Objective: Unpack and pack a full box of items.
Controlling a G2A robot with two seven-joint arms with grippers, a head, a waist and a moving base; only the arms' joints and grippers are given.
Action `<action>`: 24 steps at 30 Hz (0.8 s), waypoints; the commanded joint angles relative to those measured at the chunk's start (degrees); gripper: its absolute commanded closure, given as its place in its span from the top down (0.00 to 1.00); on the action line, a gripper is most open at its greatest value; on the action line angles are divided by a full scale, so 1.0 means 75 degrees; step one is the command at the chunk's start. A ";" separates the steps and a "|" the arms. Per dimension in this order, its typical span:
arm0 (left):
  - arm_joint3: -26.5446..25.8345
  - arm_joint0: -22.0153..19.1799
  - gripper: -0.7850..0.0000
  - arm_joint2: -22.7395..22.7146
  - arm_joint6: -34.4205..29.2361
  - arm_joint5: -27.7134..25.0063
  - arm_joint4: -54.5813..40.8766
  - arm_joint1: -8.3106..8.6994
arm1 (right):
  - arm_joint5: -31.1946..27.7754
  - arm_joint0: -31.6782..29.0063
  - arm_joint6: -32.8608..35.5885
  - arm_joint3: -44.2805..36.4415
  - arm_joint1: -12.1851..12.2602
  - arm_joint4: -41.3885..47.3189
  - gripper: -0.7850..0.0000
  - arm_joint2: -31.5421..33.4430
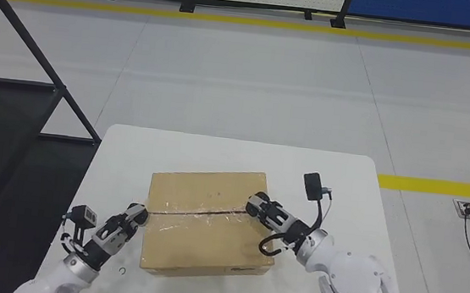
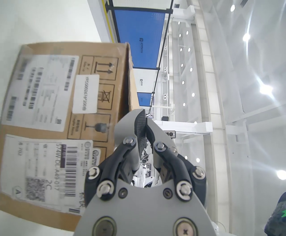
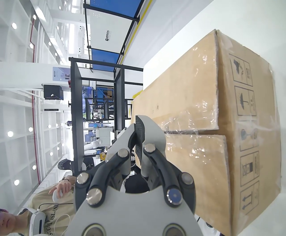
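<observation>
Box (image 1: 201, 228), brown cardboard with its flaps closed and clear tape (image 1: 199, 212) along the centre seam, sits mid-table (image 1: 217, 153), toward the near edge. The left gripper (image 1: 136, 214) is at its left side, fingers (image 2: 140, 127) pressed together, holding nothing. The right gripper (image 1: 256, 205) is at the seam's right end, likewise closed and empty.

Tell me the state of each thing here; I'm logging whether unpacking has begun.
box: closed, both top flaps down, flat on the table.
tape: in place over the seam between the flaps, wrinkled.
left gripper: shut, nothing between its fingers, beside the box's labelled end.
right gripper: shut, nothing between its fingers, at the other end of the seam; contact with the box cannot be told.
</observation>
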 commanded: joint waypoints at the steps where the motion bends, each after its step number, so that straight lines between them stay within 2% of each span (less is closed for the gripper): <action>1: 0.0073 0.0081 0.04 -0.0186 0.0024 -0.0008 -0.0109 0.0011 | -0.0026 0.0058 0.0065 0.0008 -0.0006 0.0005 0.00 -0.0017; 7: 0.0220 0.0199 0.05 -0.0479 0.0125 -0.0139 -0.0355 0.0014 | 0.0031 0.0483 0.0951 0.0370 -0.0051 0.0356 0.00 -0.0359; 12: 0.0066 0.0245 0.05 -0.0630 0.0168 -0.0296 -0.0694 0.0000 | 0.0601 0.1047 0.1426 0.1087 -0.0125 0.0331 0.00 -0.0839; 17: -0.0178 0.0332 0.05 -0.0819 0.0168 -0.0394 -0.0896 -0.0003 | 0.1133 0.1373 0.1313 0.1520 -0.0191 0.0273 0.00 -0.1058; 24: -0.0378 0.0486 0.05 -0.0994 0.0096 -0.0406 -0.1052 -0.0006 | 0.1501 0.1382 0.0678 0.1572 -0.0246 0.0236 0.00 -0.1041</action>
